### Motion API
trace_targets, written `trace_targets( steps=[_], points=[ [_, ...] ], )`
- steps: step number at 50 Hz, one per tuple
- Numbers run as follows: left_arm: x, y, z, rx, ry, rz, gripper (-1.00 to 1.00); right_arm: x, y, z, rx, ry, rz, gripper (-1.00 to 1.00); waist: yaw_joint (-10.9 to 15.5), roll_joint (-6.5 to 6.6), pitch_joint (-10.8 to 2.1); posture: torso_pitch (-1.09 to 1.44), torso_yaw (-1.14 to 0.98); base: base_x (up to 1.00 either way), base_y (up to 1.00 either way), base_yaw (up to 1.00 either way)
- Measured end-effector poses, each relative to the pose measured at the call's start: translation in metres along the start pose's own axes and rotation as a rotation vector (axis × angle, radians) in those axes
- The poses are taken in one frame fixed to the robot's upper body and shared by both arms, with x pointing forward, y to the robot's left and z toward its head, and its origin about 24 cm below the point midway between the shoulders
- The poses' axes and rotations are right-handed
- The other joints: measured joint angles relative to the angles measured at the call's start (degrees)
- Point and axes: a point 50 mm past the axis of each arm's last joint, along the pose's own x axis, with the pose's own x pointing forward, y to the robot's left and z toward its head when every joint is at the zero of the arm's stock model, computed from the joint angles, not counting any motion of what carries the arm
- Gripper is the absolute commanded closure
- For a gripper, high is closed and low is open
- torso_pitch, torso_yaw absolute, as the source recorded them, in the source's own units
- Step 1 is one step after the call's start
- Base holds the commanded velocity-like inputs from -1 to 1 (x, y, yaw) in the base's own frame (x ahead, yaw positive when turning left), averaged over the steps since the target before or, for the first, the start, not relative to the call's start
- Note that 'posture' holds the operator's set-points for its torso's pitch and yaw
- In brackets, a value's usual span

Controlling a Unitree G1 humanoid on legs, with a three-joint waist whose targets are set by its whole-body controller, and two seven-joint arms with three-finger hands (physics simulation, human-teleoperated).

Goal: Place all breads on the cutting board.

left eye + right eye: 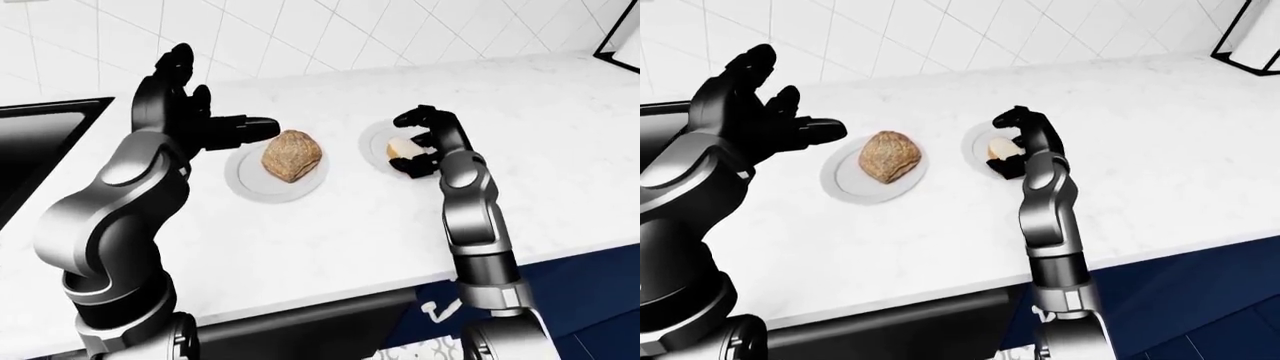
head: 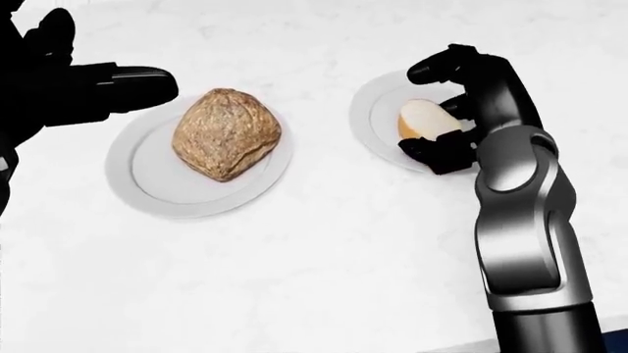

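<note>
The white marble bench (image 2: 324, 265) carries two plates side by side. The left arm bends up from the head view's left, and the left hand (image 1: 185, 112) hangs open above the bench, fingers (image 2: 132, 81) spread and pointing at the brown loaf (image 2: 227, 134), which lies untouched just beyond them on the large plate (image 2: 147, 184). The right arm reaches straight up the view; the right hand (image 2: 461, 110) curls over the small plate (image 2: 378, 110), its fingers cupping the pale bread slice (image 2: 424, 119) from both sides without clearly gripping it.
</note>
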Motion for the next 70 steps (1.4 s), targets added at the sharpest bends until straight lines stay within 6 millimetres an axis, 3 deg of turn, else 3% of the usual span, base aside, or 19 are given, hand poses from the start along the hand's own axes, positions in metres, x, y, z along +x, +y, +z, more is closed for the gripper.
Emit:
trace_targets(
  steps=[22,25,27,30,37,46,51,59,70],
  points=[
    [0.001,-0.004,0.002,0.002,-0.003,-0.007,-1.0,0.002,-0.003,0.001,-0.014,-0.006,-0.008,0.07,0.04,-0.11,-0.04,0.0,0.0,0.0,0.0,0.0],
    [0.001,-0.003,0.003,0.001,-0.008,-0.005,-1.0,0.003,-0.002,0.002,-0.022,-0.006,-0.008,0.15,0.04,-0.05,-0.03,0.0,0.0,0.0,0.0,0.0],
    [0.001,-0.003,0.002,0.001,-0.008,-0.006,-1.0,0.003,-0.002,0.002,-0.027,-0.006,-0.011,0.43,0.07,-0.03,-0.02,0.0,0.0,0.0,0.0,0.0],
    [0.0,-0.002,0.002,0.001,-0.006,-0.003,-1.0,0.003,-0.002,0.003,-0.03,-0.009,-0.018,0.58,0.09,-0.01,-0.03,0.0,0.0,0.0,0.0,0.0],
    [0.001,0.0,-0.002,-0.002,0.001,0.001,-1.0,0.006,-0.001,0.003,-0.028,-0.007,-0.02,0.56,0.04,-0.02,-0.08,0.0,0.0,0.0,0.0,0.0],
    [-0.001,-0.001,-0.003,-0.002,0.002,-0.003,-1.0,0.015,-0.002,0.008,-0.02,0.007,-0.012,0.7,0.03,0.16,0.19,0.0,0.0,0.0,0.0,0.0],
    [-0.001,0.0,-0.004,-0.002,0.006,0.0,-1.0,0.018,-0.005,0.014,-0.016,-0.005,-0.02,1.0,0.11,0.21,0.26,0.0,0.0,0.0,0.0,0.0],
    [0.0,-0.001,-0.002,0.0,0.001,-0.002,-1.0,0.019,-0.013,0.026,-0.011,-0.026,-0.032,1.0,0.14,0.18,0.38,0.0,0.0,0.0,0.0,0.0],
    [0.002,0.001,-0.005,0.038,0.019,-0.016,-1.0,0.014,-0.039,0.065,0.005,-0.099,-0.06,1.0,0.12,0.29,0.6,0.0,0.0,0.0,0.0,0.0]
  ],
)
